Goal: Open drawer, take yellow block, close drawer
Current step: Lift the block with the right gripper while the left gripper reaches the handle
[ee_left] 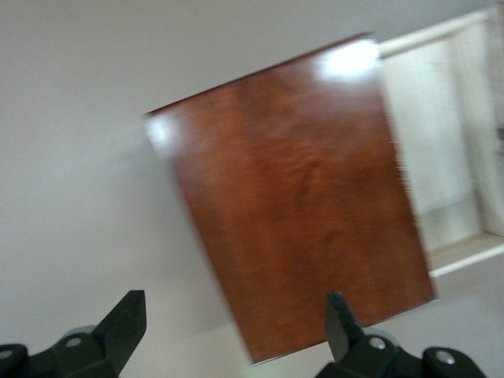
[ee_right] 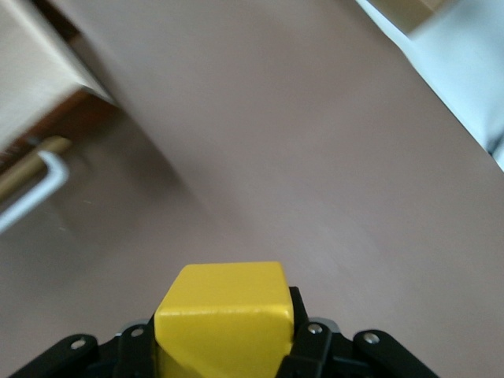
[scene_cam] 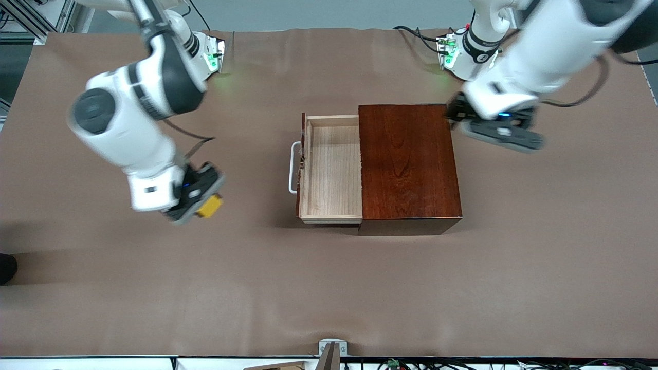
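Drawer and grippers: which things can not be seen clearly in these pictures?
- Drawer: its inner part is hidden under the wooden box, front view.
- Yellow block: its lower part is cut off by the edge, right wrist view.
- Right gripper: fingertips blurred, front view.
- Left gripper: body cut off by the edge, left wrist view.

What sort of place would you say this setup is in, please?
Probably a robotics lab bench: a table under brown covering, cables along its edges, and one wooden box with its drawer open. The right gripper holds a yellow block; the left gripper is open.
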`<move>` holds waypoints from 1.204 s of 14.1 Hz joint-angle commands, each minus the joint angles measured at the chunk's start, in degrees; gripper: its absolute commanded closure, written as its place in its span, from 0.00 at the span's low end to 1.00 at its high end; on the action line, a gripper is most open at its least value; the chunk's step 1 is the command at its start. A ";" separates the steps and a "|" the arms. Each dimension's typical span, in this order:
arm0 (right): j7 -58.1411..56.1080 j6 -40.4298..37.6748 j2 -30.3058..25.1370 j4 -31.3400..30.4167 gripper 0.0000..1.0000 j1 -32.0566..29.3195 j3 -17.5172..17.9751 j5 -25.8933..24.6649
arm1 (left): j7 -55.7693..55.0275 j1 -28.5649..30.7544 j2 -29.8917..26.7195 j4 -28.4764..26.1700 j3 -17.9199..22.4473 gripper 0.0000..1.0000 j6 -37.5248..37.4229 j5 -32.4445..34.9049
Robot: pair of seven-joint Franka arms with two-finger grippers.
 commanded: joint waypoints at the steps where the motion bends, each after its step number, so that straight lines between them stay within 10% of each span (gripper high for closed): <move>1: 1.96 -1.87 -1.07 -1.22 1.00 -4.94 1.40 -0.95 | 1.41 -3.25 3.71 2.81 -1.85 0.00 2.45 0.70; 7: 4.15 -2.93 0.42 -2.70 1.00 -18.21 1.31 -1.04 | 22.55 -17.12 14.85 12.98 -3.35 0.00 6.49 0.79; 17: 24.97 -2.05 0.51 -10.62 1.00 -23.50 1.40 -0.95 | 39.19 -28.48 33.15 17.05 -2.03 0.00 34.53 0.79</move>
